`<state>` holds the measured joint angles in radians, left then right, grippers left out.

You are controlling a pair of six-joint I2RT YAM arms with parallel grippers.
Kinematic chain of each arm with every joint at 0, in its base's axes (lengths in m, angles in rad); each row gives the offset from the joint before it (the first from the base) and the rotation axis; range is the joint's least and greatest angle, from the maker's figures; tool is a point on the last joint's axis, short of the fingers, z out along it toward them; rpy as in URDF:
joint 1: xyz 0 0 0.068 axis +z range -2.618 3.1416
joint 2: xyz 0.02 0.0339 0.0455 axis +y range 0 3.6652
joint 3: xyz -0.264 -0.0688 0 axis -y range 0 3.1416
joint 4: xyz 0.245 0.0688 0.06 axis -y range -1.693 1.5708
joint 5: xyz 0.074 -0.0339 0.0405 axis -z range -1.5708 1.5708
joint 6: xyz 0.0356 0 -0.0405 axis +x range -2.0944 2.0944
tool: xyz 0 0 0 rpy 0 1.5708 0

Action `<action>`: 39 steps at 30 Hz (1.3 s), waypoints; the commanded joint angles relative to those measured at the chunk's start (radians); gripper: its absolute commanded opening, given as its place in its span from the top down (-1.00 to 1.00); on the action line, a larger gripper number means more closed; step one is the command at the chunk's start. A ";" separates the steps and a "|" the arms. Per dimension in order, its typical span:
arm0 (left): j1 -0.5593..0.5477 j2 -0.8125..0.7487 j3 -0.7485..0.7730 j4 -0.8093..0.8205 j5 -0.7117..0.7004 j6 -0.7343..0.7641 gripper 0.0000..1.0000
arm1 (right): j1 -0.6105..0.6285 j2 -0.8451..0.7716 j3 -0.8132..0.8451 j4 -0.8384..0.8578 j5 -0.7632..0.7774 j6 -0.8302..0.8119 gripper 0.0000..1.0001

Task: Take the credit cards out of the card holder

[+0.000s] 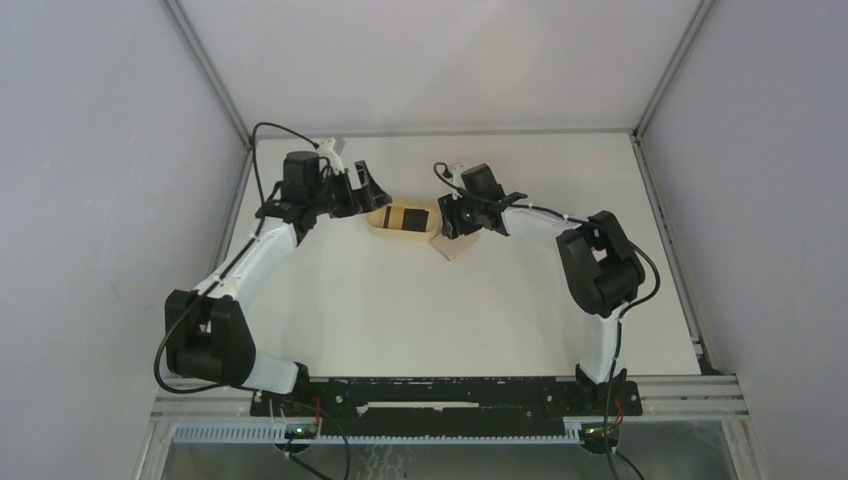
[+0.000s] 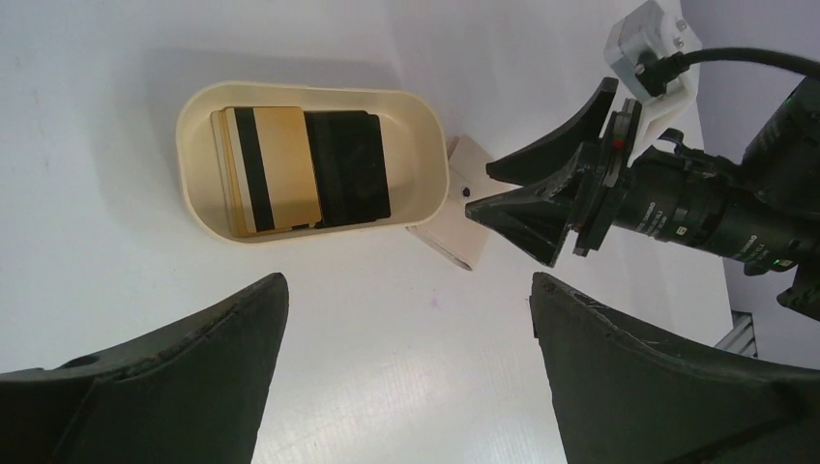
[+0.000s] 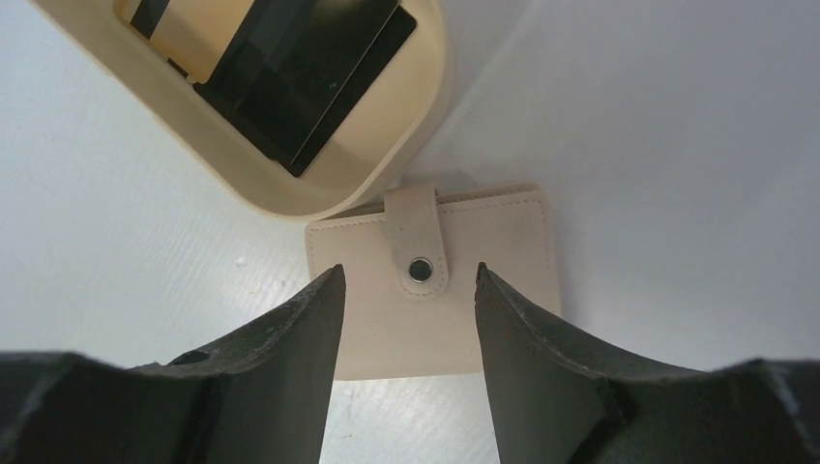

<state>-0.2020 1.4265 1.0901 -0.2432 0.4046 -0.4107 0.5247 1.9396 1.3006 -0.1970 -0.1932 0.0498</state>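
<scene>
The tan-beige card holder (image 3: 435, 280) lies closed on the white table, its tab with a dark snap (image 3: 420, 269) fastened. It also shows in the top view (image 1: 453, 245) and the left wrist view (image 2: 459, 193). My right gripper (image 3: 408, 275) is open just above it, fingers on either side of the tab, holding nothing. Gold and black cards (image 2: 290, 169) lie in the oval cream tray (image 2: 425, 155), which touches the holder's far edge. My left gripper (image 2: 406, 285) is open and empty, left of the tray in the top view (image 1: 362, 190).
The oval tray (image 1: 400, 218) sits at mid-back of the table between both grippers. Grey enclosure walls stand at the left, right and back. The right arm's fingers (image 2: 541, 198) show near the holder in the left wrist view.
</scene>
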 commanded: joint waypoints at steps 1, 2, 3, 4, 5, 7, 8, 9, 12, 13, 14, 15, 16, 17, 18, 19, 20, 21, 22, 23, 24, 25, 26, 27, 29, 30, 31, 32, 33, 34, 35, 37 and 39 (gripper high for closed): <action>0.015 -0.033 0.007 0.047 0.017 -0.023 -1.00 | 0.025 0.025 0.039 0.001 0.036 -0.042 -0.18; 0.017 -0.035 0.006 0.045 0.017 -0.022 -1.00 | 0.029 0.031 0.043 -0.005 0.050 -0.046 -0.14; 0.019 -0.035 0.004 0.044 0.017 -0.022 -1.00 | 0.031 0.038 0.048 -0.008 0.065 -0.047 -0.09; 0.019 -0.037 0.002 0.044 0.016 -0.023 -0.99 | 0.034 0.043 0.052 -0.011 0.075 -0.047 -0.05; 0.019 -0.038 0.000 0.044 0.015 -0.023 -1.00 | 0.035 0.048 0.057 -0.016 0.086 -0.048 -0.04; 0.020 -0.040 -0.004 0.042 0.014 -0.021 -1.00 | 0.038 0.061 0.072 -0.027 0.103 -0.047 -0.02; 0.021 -0.041 -0.004 0.040 0.014 -0.021 -1.00 | 0.040 0.067 0.078 -0.032 0.109 -0.059 -0.02; 0.022 -0.043 -0.004 0.041 0.013 -0.021 -0.99 | 0.039 0.073 0.085 -0.032 0.112 -0.070 -0.01; 0.024 -0.047 -0.004 0.038 0.013 -0.020 -1.00 | 0.034 0.087 0.098 -0.036 0.109 -0.073 0.00; 0.025 -0.048 -0.003 0.037 0.012 -0.020 -0.99 | 0.033 0.091 0.103 -0.038 0.110 -0.074 0.04; 0.026 -0.050 -0.004 0.035 0.012 -0.018 -0.99 | 0.033 0.096 0.108 -0.042 0.114 -0.076 0.07; 0.027 -0.053 -0.005 0.035 0.011 -0.018 -1.00 | 0.032 0.102 0.112 -0.048 0.117 -0.078 0.11; 0.028 -0.054 -0.007 0.032 0.010 -0.016 -1.00 | 0.031 0.106 0.117 -0.052 0.121 -0.080 0.15; 0.029 -0.056 -0.009 0.032 0.011 -0.017 -1.00 | 0.031 0.111 0.121 -0.057 0.126 -0.082 0.22; 0.029 -0.059 -0.011 0.033 0.010 -0.015 -0.99 | 0.032 0.118 0.125 -0.066 0.136 -0.084 0.30; 0.029 -0.062 -0.015 0.032 0.008 -0.014 -1.00 | 0.033 0.121 0.128 -0.074 0.145 -0.088 0.37; 0.029 -0.063 -0.019 0.032 0.008 -0.014 -0.99 | 0.035 0.123 0.129 -0.079 0.153 -0.091 0.46; 0.028 -0.067 -0.024 0.032 0.009 -0.014 -1.00 | 0.039 0.125 0.129 -0.086 0.164 -0.096 0.56; 0.029 -0.073 -0.031 0.037 0.008 -0.014 -1.00 | 0.044 0.125 0.129 -0.094 0.172 -0.100 0.84; 0.029 -0.078 -0.043 0.046 0.011 -0.018 -0.99 | 0.048 0.124 0.129 -0.104 0.186 -0.099 1.00; 0.029 -0.080 -0.057 0.062 0.014 -0.025 -0.99 | 0.053 0.122 0.129 -0.119 0.206 -0.094 1.00; 0.028 -0.082 -0.072 0.078 0.022 -0.034 -0.99 | 0.057 0.114 0.129 -0.142 0.235 -0.074 1.00; 0.028 -0.085 -0.088 0.095 0.032 -0.043 -0.99 | 0.058 0.100 0.128 -0.166 0.253 -0.057 1.00; 0.027 -0.090 -0.107 0.117 0.050 -0.050 -1.00 | 0.058 0.081 0.123 -0.189 0.253 -0.014 1.00; -0.002 -0.119 -0.146 0.145 0.033 -0.041 -0.99 | 0.050 0.013 0.090 -0.219 0.243 0.095 1.00; -0.025 -0.141 -0.165 0.153 0.000 -0.028 -1.00 | 0.043 -0.028 0.073 -0.238 0.226 0.146 1.00; -0.051 -0.162 -0.185 0.158 -0.036 -0.013 -0.99 | 0.032 -0.073 0.058 -0.261 0.207 0.214 1.00; -0.082 -0.178 -0.203 0.166 -0.069 -0.004 -1.00 | 0.017 -0.131 0.046 -0.282 0.148 0.282 1.00; -0.112 -0.189 -0.223 0.182 -0.095 -0.003 -1.00 | 0.000 -0.174 0.029 -0.292 0.086 0.362 1.00; -0.143 -0.195 -0.245 0.211 -0.115 -0.012 -0.99 | -0.017 -0.215 0.010 -0.288 0.008 0.443 1.00; -0.171 -0.194 -0.268 0.249 -0.135 -0.029 -0.99 | -0.035 -0.250 -0.015 -0.276 -0.063 0.526 1.00; -0.219 -0.184 -0.329 0.333 -0.164 -0.074 -1.00 | -0.066 -0.312 -0.079 -0.201 -0.201 0.720 1.00; -0.258 -0.166 -0.383 0.439 -0.190 -0.133 -0.99 | -0.079 -0.357 -0.198 -0.024 -0.340 0.992 1.00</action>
<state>-0.4034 1.2583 0.7975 -0.0166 0.2981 -0.4561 0.4786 1.6882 1.2247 -0.4309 -0.2390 0.5255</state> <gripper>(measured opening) 0.996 0.017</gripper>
